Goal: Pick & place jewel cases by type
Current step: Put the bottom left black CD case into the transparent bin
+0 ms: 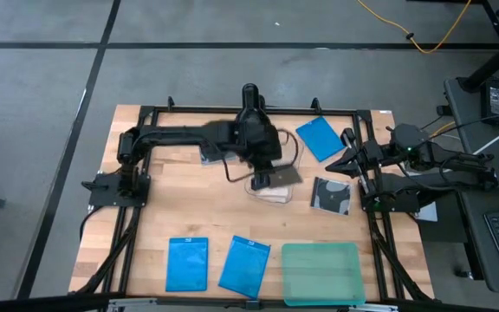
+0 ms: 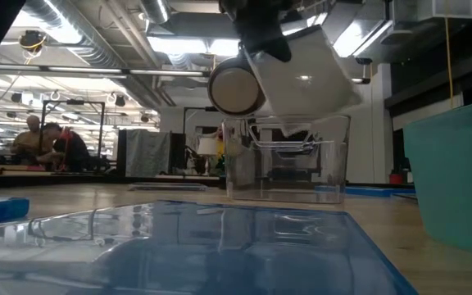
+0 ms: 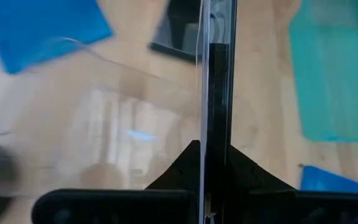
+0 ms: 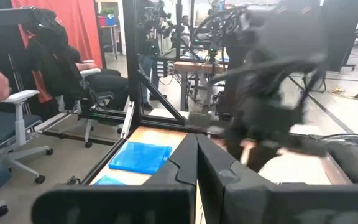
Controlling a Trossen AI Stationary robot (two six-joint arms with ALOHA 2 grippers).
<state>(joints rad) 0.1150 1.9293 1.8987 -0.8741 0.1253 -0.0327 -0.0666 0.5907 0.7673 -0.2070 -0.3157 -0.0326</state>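
My left gripper (image 1: 267,173) hangs over the table's middle, shut on a black-and-clear disc case (image 3: 216,87), right above the clear tub (image 1: 271,192). A second disc case (image 1: 332,195) lies flat on the table to the tub's right. One blue case (image 1: 321,137) lies toward the far right, and two blue cases (image 1: 187,263) (image 1: 245,264) lie by the near edge. My right gripper (image 4: 197,155) waits at the table's right edge, shut and holding nothing. My left gripper pinches the disc case between its two fingers (image 3: 188,165), one on each flat face, at one edge of the case (image 3: 215,146). The fingers point down from above. The case is lifted clear and tilted (image 2: 301,74) over the tub's open top (image 2: 289,123).
The teal tray (image 1: 320,273) sits at the near right corner, beside the near blue cases. A dark frame (image 1: 232,110) runs around the table. A pale flat thing (image 1: 210,154) lies partly under the left arm. People sit in the room beyond (image 2: 47,139).
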